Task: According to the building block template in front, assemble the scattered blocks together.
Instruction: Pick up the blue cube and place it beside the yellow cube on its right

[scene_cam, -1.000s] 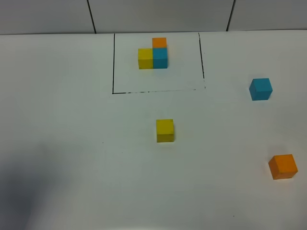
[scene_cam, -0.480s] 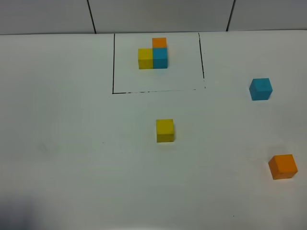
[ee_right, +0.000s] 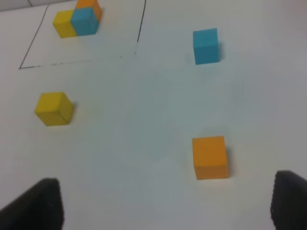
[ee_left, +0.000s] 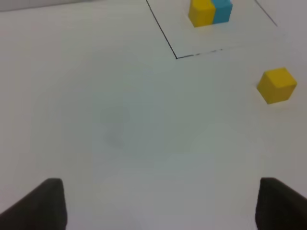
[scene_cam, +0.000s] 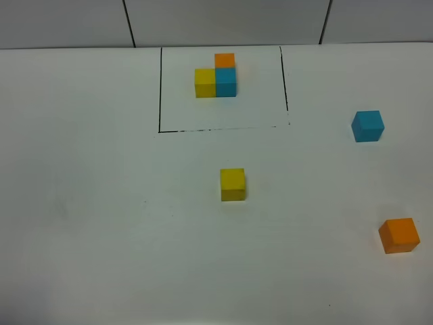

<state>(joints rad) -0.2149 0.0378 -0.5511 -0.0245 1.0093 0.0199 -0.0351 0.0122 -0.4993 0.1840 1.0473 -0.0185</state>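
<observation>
The building block template (scene_cam: 216, 76) is a yellow, blue and orange L-shaped cluster inside a black drawn rectangle at the table's far middle. It also shows in the left wrist view (ee_left: 210, 11) and the right wrist view (ee_right: 77, 19). The scattered blocks lie apart: a yellow cube (scene_cam: 232, 184) in the middle, a blue cube (scene_cam: 367, 126) at the right, an orange cube (scene_cam: 398, 235) at the near right. My left gripper (ee_left: 163, 206) is open and empty, short of the yellow cube (ee_left: 276, 85). My right gripper (ee_right: 163, 203) is open and empty, short of the orange cube (ee_right: 209, 157). Neither gripper shows in the exterior view.
The white table (scene_cam: 101, 203) ends at a grey panelled wall (scene_cam: 223, 20) behind the template. The black frame line (scene_cam: 160, 88) is only drawn on the surface.
A dark shadow at the near left of the table has faded away. The cubes and the template have not moved.
</observation>
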